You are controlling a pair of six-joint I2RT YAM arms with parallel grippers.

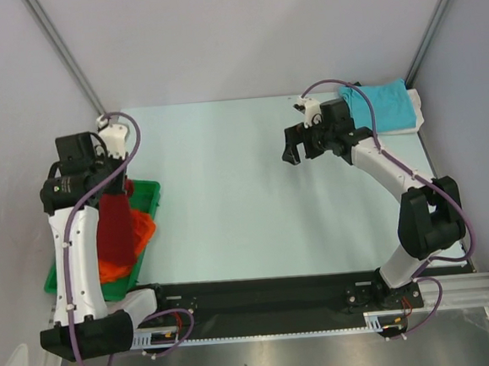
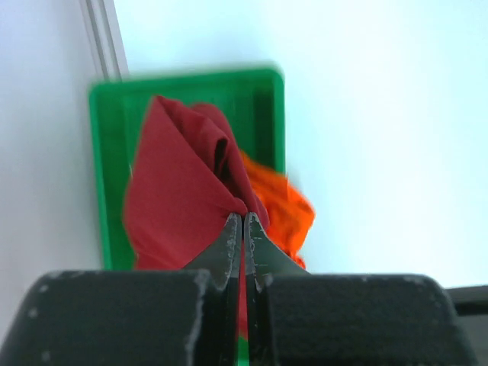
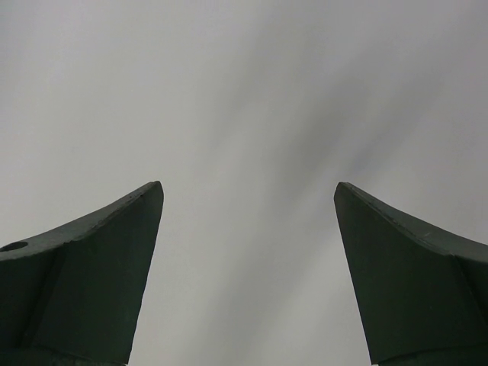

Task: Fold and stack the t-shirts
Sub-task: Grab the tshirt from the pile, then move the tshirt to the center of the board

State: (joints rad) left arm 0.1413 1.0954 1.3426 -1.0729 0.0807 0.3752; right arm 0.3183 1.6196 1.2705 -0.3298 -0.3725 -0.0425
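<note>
One dark red t-shirt (image 2: 175, 191) tight in left gripper (image 2: 243, 217) at left edge of desk (image 1: 229, 201), right gripper (image 3: 248, 187) spread wide.

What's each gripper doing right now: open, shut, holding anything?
Left gripper: shut on the dark red t-shirt.
Right gripper: open, holding nothing.

The red shirt (image 2: 179, 198), orange shirt (image 2: 284, 207) and turquoise shirt (image 1: 391, 104) are soft, matt cloth, creased and rumpled, while the tray (image 2: 263, 91) is smooth green plastic with a slight sheen. The table (image 1: 229, 201) looks smooth and matt, and the rail (image 1: 469, 286) at its near edge is pale, dull-shining metal. The left gripper (image 2: 243, 217) and right gripper (image 3: 248, 191) are dark matt plastic, the left one's edges scuffed pale.
</note>
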